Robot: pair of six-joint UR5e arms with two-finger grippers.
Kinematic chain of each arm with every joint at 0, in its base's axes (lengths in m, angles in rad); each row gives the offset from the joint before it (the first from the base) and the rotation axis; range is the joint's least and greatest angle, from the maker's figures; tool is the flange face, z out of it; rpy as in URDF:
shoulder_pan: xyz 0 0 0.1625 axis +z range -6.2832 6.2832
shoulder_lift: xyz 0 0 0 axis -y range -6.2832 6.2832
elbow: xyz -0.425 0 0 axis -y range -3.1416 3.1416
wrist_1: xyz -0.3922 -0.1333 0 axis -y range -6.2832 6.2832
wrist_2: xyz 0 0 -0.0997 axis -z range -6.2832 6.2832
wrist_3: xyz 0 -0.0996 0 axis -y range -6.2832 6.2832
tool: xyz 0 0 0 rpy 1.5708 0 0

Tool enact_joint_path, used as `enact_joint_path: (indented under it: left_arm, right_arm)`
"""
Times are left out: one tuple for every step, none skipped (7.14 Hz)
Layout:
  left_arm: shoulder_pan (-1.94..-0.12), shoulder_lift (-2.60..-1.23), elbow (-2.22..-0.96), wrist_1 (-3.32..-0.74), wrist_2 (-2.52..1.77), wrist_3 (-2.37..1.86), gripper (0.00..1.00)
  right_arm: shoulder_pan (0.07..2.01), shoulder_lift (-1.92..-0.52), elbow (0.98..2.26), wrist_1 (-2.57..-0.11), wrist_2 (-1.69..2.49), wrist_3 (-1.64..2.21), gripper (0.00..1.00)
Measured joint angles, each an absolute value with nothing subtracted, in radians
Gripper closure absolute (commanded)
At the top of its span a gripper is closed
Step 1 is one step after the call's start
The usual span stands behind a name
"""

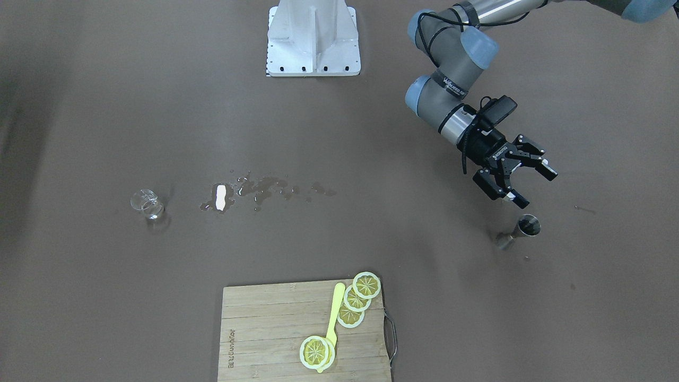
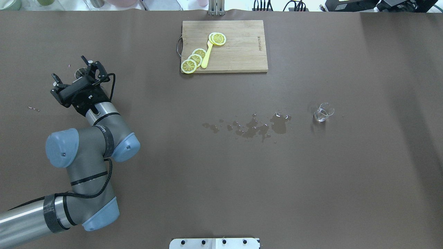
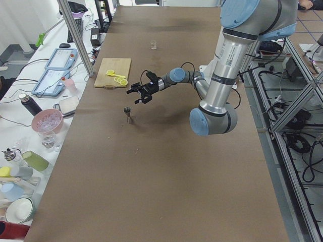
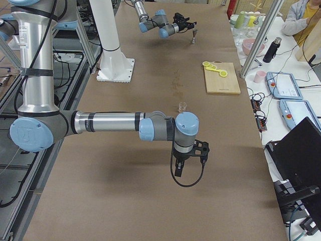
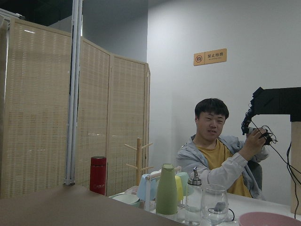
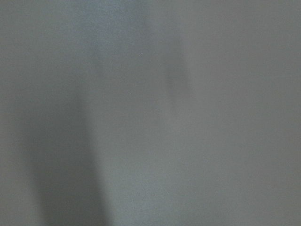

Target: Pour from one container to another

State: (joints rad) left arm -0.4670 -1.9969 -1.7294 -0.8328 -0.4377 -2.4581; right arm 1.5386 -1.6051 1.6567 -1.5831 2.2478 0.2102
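Two containers are listed on the brown table (image 1: 477, 318). Item one, a metal jigger (image 1: 522, 229), is stood upright on the robot's left side, just beside the left gripper (image 1: 534, 187), whose fingers are spread apart and hold nothing. Item two, a small clear glass (image 1: 146, 204), is set well apart on the right side, with a wet spill (image 1: 260, 190) between them, nearer the glass. Far from the base, a wooden cutting board (image 1: 265, 329) bearing lemon slices (image 1: 366, 285) and a yellow knife (image 1: 334, 313) is recorded. The right gripper (image 4: 190, 153) is pointed down over the table's right end; its fingers' state cannot be told.
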Motion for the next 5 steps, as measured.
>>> enact_joint_path:
  left_arm:
    - [-0.472,-1.999,-1.732,-0.871,-0.445,-2.453,0.01]
    - [-0.480,-2.002,-1.734,-0.901,-0.455,-2.446,0.01]
    - [-0.488,-2.004,-1.734,-0.937,-0.466,-2.422,0.01]
    - [-0.500,-2.006,-1.734,-0.996,-0.484,-2.370,0.01]
    - [-0.511,-2.008,-1.734,-1.050,-0.503,-2.305,0.01]
  right_arm:
    - [1.539,-1.605,1.657,-1.583,2.249,0.210,0.00]
    - [1.539,-1.605,1.658,-1.583,2.249,0.211,0.00]
    - [1.539,-1.605,1.658,-1.583,2.249,0.211,0.00]
    - [1.539,-1.605,1.658,-1.582,2.249,0.212,0.00]
    - [1.539,-1.605,1.659,-1.582,2.248,0.212,0.00]
